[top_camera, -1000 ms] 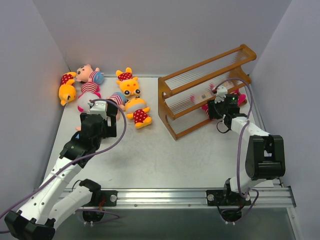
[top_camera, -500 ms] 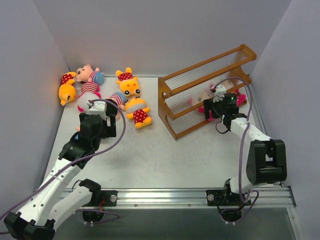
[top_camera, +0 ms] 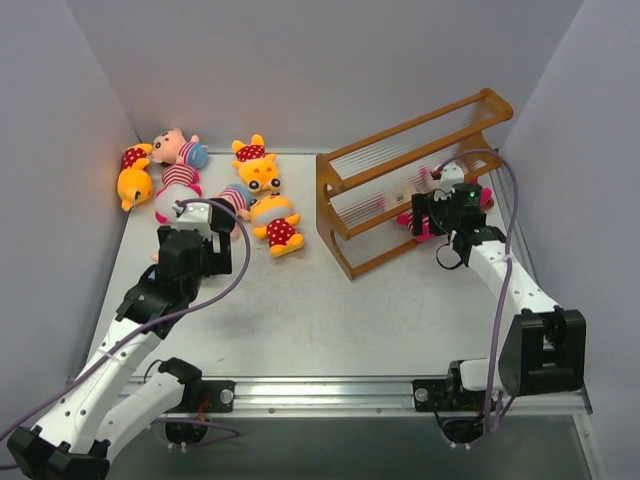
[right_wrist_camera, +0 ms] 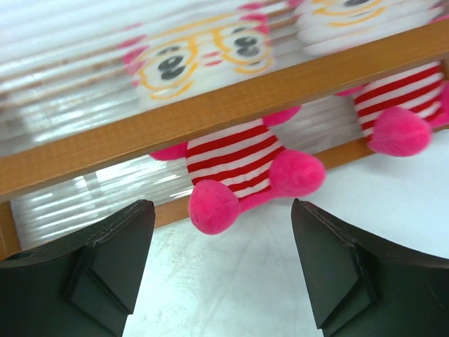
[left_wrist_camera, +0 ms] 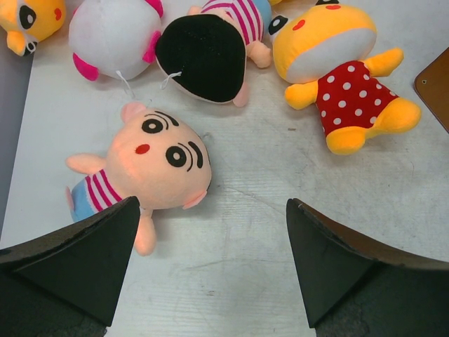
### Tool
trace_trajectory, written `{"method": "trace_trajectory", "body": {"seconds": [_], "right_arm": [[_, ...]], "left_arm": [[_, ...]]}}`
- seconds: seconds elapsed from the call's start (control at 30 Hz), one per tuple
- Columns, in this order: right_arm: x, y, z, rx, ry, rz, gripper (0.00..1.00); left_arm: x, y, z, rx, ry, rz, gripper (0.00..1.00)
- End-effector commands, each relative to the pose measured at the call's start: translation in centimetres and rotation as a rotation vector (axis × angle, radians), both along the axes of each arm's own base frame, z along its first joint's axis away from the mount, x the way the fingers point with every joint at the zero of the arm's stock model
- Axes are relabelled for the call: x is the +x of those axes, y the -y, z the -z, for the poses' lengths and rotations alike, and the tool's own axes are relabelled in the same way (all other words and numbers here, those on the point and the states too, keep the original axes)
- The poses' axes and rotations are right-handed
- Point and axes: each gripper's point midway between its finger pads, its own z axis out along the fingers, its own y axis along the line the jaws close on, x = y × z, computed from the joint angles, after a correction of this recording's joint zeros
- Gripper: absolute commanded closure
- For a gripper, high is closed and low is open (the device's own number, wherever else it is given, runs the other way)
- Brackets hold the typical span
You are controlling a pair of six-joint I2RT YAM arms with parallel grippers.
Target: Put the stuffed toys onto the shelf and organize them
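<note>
While the overhead view takes in the whole grey desk, the orange-brown wooden tiered shelf with pale rod racks stands at the back right. The right tool sits close to it, beside magenta plush limbs low on the shelf. At the back left a loose group of small stuffed toys lies on the desk, with the left tool at its near edge.

From the left wrist, the left tool has its fingers spread wide with nothing between them. A peach-faced boy doll in a striped shirt lies face up just beside one finger. A yellow bear doll in a red polka-dot suit lies farther back, near a black-haired doll head.

From the right wrist, the right tool is also spread wide and grips nothing. Beyond it, a white-faced doll with red-and-white stripes and magenta legs rests in the shelf, legs hanging over the lower wooden rail. Its face is blurred behind the rods. A second striped magenta-legged doll sits beside it.
</note>
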Motion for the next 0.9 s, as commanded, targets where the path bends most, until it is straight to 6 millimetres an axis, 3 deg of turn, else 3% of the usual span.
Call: {"method": "trace_trajectory", "body": {"seconds": [0.0, 0.13, 0.5, 0.73, 0.87], "right_arm": [[0.0, 1.3, -5.5, 0.013, 0.088, 0.116, 0.20], [-1.4, 2.4, -8.3, 0.015, 0.094, 0.189, 0.15], [-4.8, 4.2, -19.3, 0.102, 0.340, 0.324, 0.01], [-6.8, 3.5, -22.4, 0.179, 0.431, 0.302, 0.00], [-8.0, 2.9, -23.3, 0.197, 0.482, 0.256, 0.00]], "left_arm": [[0.5, 0.2, -1.5, -0.020, 0.054, 0.000, 0.06], [0.6, 0.2, -1.3, -0.022, 0.047, -0.002, 0.06], [1.3, 0.8, 0.2, -0.045, -0.017, -0.001, 0.06], [2.7, 0.4, 0.7, -0.135, -0.086, -0.055, 0.06], [4.3, -1.8, 0.0, -0.173, -0.091, -0.156, 0.06]]}}
